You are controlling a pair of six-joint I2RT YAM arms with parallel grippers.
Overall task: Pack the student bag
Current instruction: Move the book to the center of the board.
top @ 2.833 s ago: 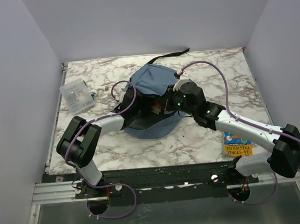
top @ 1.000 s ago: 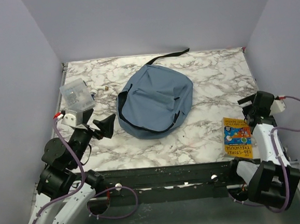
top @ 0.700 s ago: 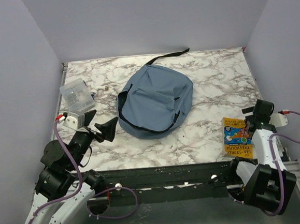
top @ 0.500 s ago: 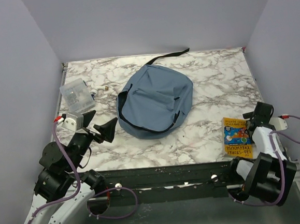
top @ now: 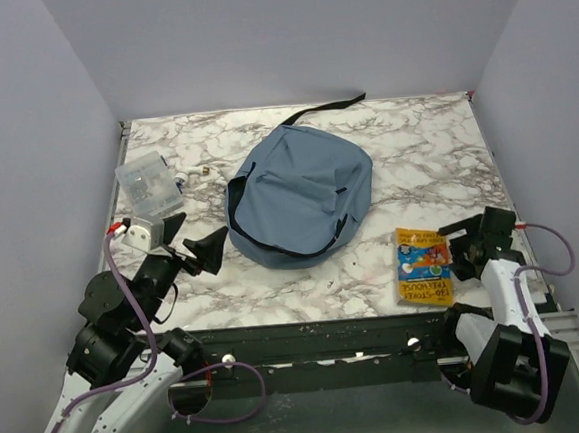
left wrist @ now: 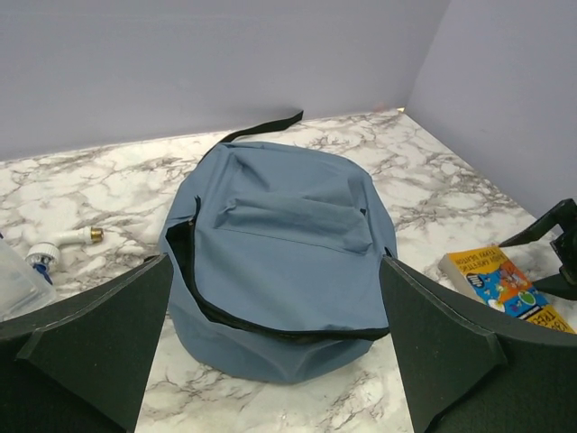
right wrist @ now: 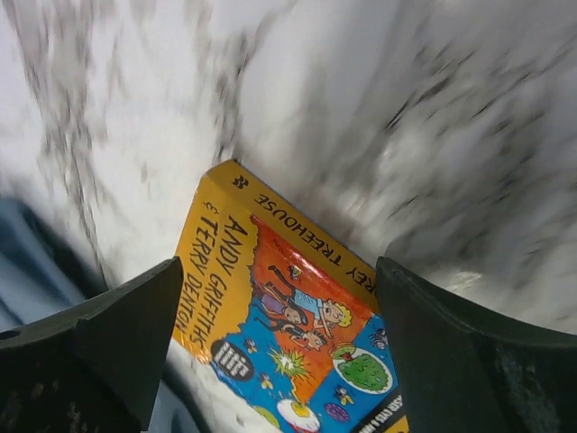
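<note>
While the left end effector [top: 193, 241] and the right end effector [top: 460, 248] both stand spread wide and grip nothing, the student bag [top: 303, 195] lies flat at the middle of the desk [top: 415, 156].
Left end effector hangs over the near-left corner, aimed at the bag but apart from it. Right end effector sits low at the near right, with a yellow paperback [top: 424, 266] lying flat between its fingers; contact cannot be told. The book is well apart from the bag, whose black strap [top: 331, 106] trails to the far edge. At the far left sit a clear plastic box [top: 149, 184] and, just beside it, a small white fitting [top: 198, 174].
</note>
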